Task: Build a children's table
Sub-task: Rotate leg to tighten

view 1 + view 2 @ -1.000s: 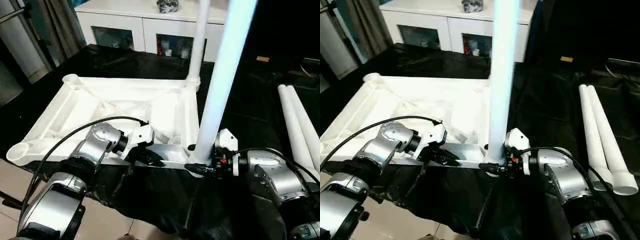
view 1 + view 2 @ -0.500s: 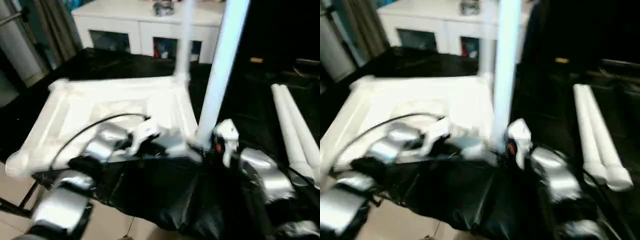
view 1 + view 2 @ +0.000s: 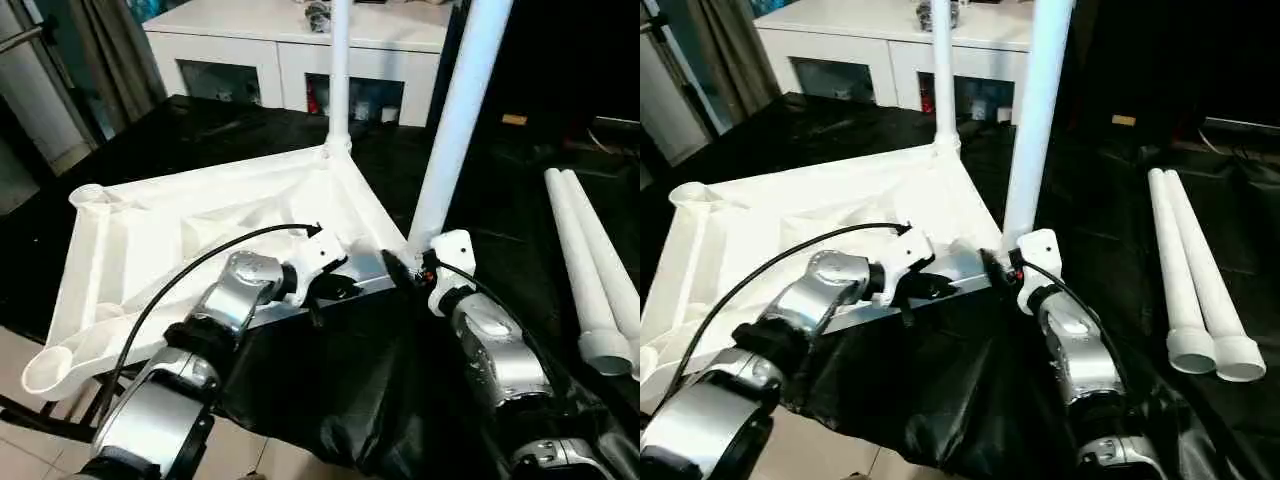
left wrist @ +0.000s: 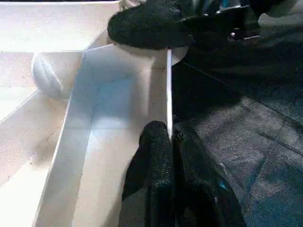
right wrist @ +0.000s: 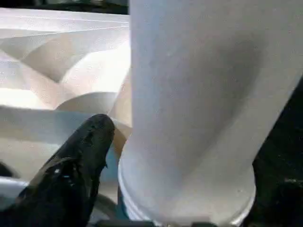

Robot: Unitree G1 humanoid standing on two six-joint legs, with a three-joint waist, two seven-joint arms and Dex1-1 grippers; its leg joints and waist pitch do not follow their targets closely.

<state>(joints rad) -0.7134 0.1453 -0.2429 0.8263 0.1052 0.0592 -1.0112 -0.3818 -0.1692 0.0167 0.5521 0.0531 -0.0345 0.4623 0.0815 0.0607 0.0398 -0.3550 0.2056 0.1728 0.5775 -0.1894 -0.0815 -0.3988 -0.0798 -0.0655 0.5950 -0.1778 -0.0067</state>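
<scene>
So, as it stands now:
Tabletop: upside down on the black cloth, ribbed underside up, spread from centre toward 9 o'clock in the head views.
Near leg: upright in the corner socket closest to the robot, rising toward 12 o'clock.
Far leg: upright in the far corner socket, at about 12 o'clock.
Spare legs: two lying side by side on the cloth at 3 o'clock, well apart from the tabletop.
Empty sockets: one at 9 o'clock, one at 8 o'clock.
Left gripper: fingers together, pinching the thin near rim of the tabletop, just left of the near leg.
Right gripper: at the foot of the near leg; one black finger sits just beside the leg's base; I cannot tell whether the fingers press it or stand apart.
Cabinet: white, glass doors, beyond the cloth at 12 o'clock.
</scene>
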